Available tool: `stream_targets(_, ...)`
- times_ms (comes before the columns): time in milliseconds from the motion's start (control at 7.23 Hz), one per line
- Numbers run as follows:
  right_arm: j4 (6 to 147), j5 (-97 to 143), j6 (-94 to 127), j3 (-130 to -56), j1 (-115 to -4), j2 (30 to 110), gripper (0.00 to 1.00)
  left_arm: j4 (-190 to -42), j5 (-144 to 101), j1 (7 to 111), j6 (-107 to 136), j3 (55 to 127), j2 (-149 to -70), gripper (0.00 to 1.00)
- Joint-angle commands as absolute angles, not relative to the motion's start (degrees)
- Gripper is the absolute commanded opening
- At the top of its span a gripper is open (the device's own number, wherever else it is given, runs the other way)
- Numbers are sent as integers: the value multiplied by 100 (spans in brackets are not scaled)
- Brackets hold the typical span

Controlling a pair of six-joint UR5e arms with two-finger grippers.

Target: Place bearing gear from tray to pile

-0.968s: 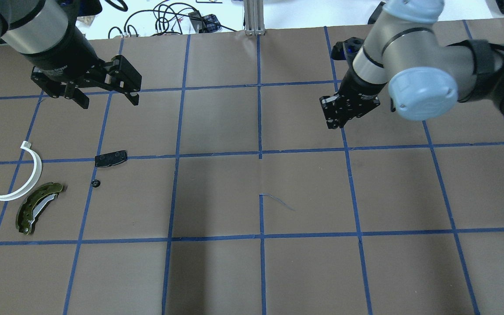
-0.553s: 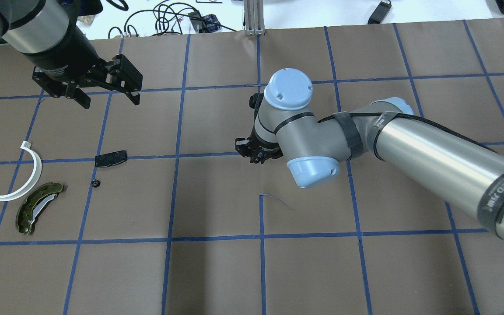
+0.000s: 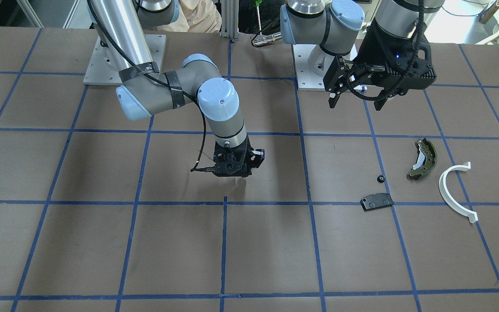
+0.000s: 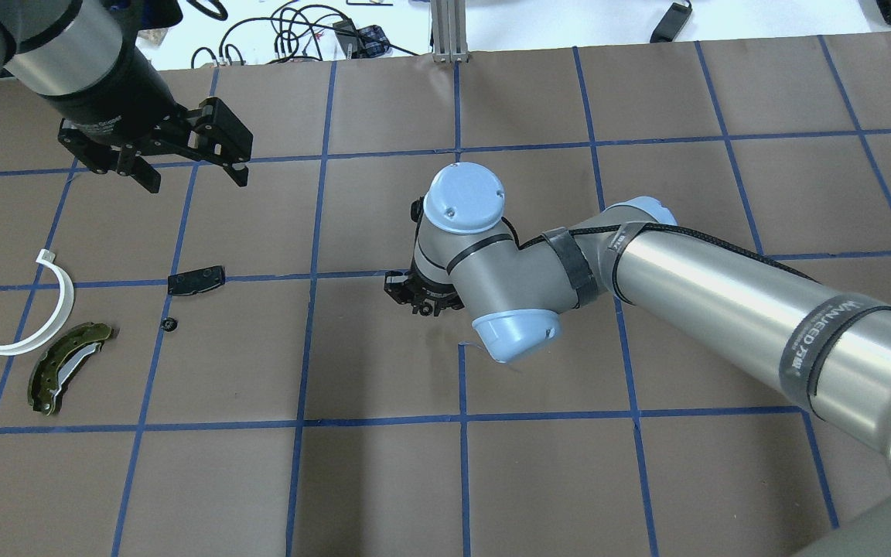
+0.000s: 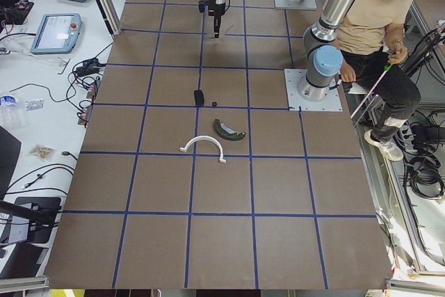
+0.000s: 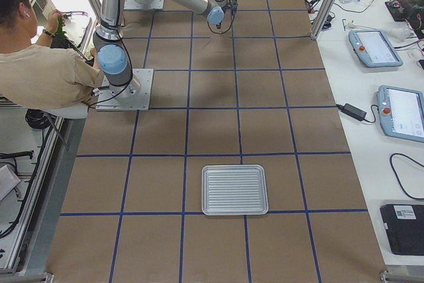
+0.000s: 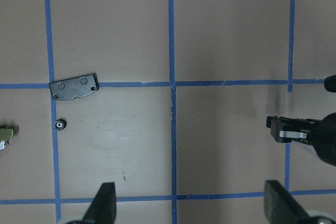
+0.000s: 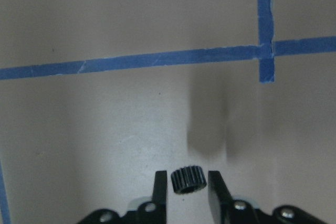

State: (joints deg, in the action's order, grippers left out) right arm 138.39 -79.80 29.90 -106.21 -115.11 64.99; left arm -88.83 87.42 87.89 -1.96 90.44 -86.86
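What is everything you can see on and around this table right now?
table: one, brown with blue tape grid.
bearing gear: two, black; one gripped over mid-table, one lying at the left.
flat pad: one, black, by the loose gear.
brake shoe: one, olive-green, left edge.
half-ring: one, white, beside the brake shoe.
tray: one, silver, right end.
operator: one, beige shirt, behind the robot.
left gripper: one, black, open, raised at the left.
right gripper: one, black, shut on a bearing gear.

The brown counter [image 4: 384, 480] is squared off with blue tape [image 4: 464, 480]. Past its edge opposite the robot, black cables [image 4: 298, 31] lie tangled on a white bench [image 4: 569, 23] beside an aluminium post [image 4: 449, 31].
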Motion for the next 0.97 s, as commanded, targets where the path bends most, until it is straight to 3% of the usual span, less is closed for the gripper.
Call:
stream_targets(0,13851,-8077,3023,-10609,-11522,6547,95,-8877,8736,8780,-193,9027,-8710,100)
stream_targets(138,13808,-8390,2936,-10547,-11427,6704,100,-8877,8736,8780,-193,9026,-8710,100)
stream_targets(829,11607,-8587,683,-10565,-9594,8338,100,-8886,8763,8780,-202,9000,-8727,100)
